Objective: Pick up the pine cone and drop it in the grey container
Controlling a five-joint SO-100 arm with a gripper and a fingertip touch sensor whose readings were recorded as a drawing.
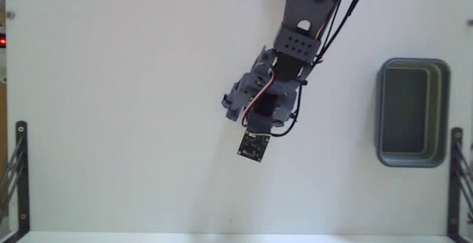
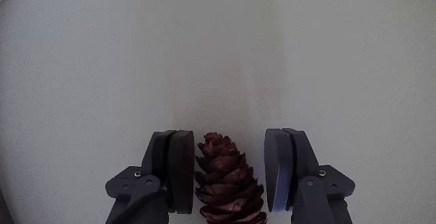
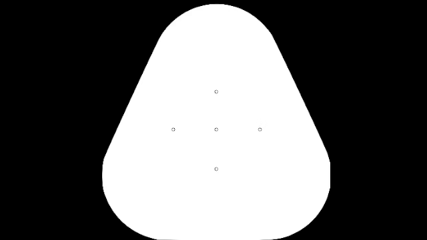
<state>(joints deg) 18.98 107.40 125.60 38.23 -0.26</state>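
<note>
Fixed view: dark grey plastic arm reaches down over the plain white desk; slate-grey container, rounded-corner rectangular tub with thick rim, sits well apart at right. Wrist view: end effector released, flat rounded pads spread, reddish-brown scaly pine cone between them, touching the left pad, gap to the right one.

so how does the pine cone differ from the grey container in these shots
Colour: the pine cone is reddish-brown with overlapping scales; the grey container is smooth slate grey.
Shape: the cone is oval and tapers to a tip; the container is a rectangular tub with rounded corners.
Place: the cone sits between the fingers of the open gripper in the wrist view; the container stands apart at the right of the fixed view.
Both rest on the white table.
</note>
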